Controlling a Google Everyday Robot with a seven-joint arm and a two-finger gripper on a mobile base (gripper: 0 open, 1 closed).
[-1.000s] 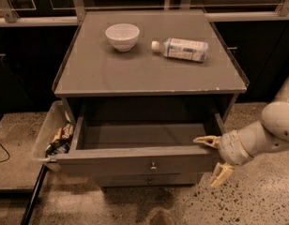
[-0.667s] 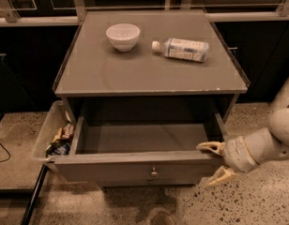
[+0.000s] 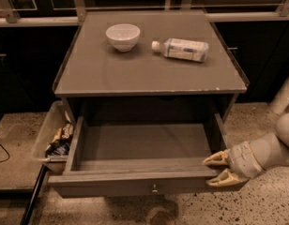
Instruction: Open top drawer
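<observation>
The top drawer (image 3: 116, 185) stands pulled well out of the grey cabinet, its small round knob (image 3: 155, 188) at the centre of the front. The hand (image 3: 219, 168) is at the right end of that front, fingers apart: one inside the drawer, the other outside, the panel between them. On the worktop (image 3: 135, 76) a white bowl (image 3: 123, 35) stands beside a bottle (image 3: 183, 49) lying on its side. Left of the drawer, just beside its wall, a clear bin (image 3: 45, 134) holds packets (image 3: 61, 139). A dark pole (image 3: 33, 199) slants below the bin.
</observation>
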